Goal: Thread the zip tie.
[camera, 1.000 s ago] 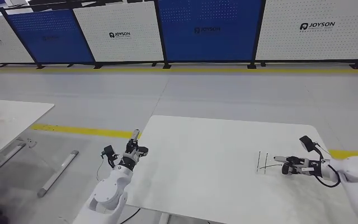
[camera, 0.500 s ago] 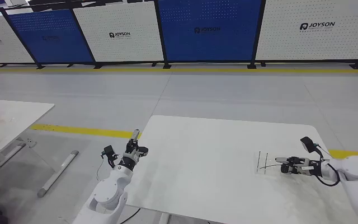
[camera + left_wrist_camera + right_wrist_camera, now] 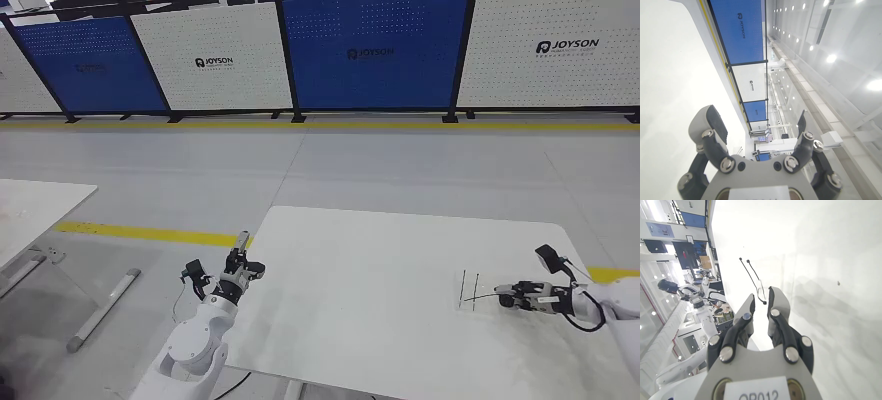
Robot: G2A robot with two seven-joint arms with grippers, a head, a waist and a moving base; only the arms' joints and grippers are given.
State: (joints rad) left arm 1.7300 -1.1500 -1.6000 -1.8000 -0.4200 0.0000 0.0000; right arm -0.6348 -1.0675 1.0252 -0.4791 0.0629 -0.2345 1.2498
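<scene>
The zip tie (image 3: 764, 303) lies flat on the white table (image 3: 380, 260) near its right edge. It is a thin black plastic strap, bowed into a curve, with a small square head. The right gripper (image 3: 762, 291) sits low over it, jaws parted only a little and holding nothing. The head rests just ahead of the gap between the ribbed dark pads (image 3: 752, 306), probably so a short closing pinch can take it. Just beyond lie two straight ties (image 3: 753, 270), side by side and crossed by the curved one. The left gripper (image 3: 757, 109) waits at the table's left edge, spread wide and empty, pointing away from the surface. It is likely parked until a second grasp is needed for threading.
</scene>
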